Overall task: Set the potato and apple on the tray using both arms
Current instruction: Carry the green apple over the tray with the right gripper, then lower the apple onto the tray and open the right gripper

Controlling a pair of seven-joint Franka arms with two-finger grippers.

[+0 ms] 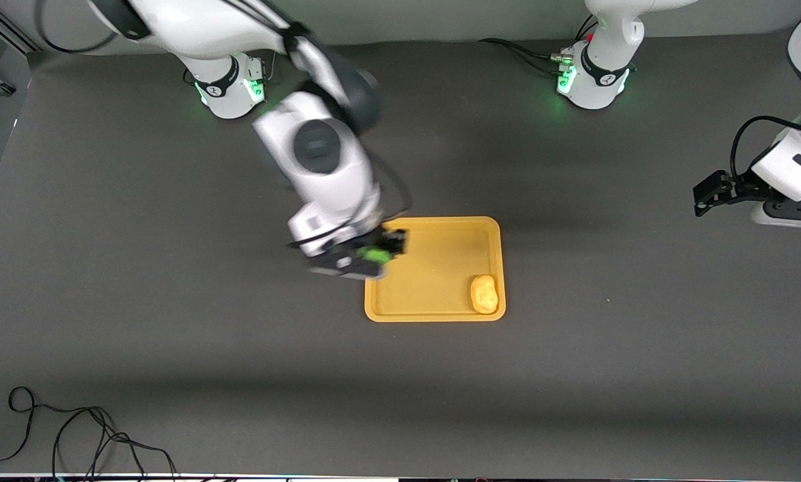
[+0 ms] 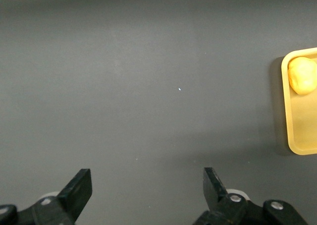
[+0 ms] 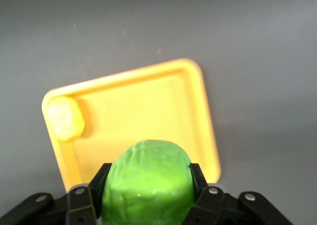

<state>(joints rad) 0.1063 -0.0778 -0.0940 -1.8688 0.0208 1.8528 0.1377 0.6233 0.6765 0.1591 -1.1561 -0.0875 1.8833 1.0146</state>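
Note:
The yellow-orange tray [image 1: 434,268] lies mid-table. The yellow-tan potato [image 1: 484,294] rests in its corner nearest the front camera, toward the left arm's end; it also shows in the right wrist view [image 3: 67,117] and the left wrist view [image 2: 303,75]. My right gripper [image 1: 377,254] is shut on the green apple [image 1: 376,255], held over the tray's edge toward the right arm's end. In the right wrist view the apple [image 3: 147,185] fills the jaws above the tray [image 3: 148,106]. My left gripper [image 1: 712,193] is open and empty, over bare table at the left arm's end, waiting.
The table is a dark grey mat. Black cables [image 1: 72,435] lie at the front edge toward the right arm's end. The two green-lit bases [image 1: 230,87] [image 1: 591,80] stand along the back.

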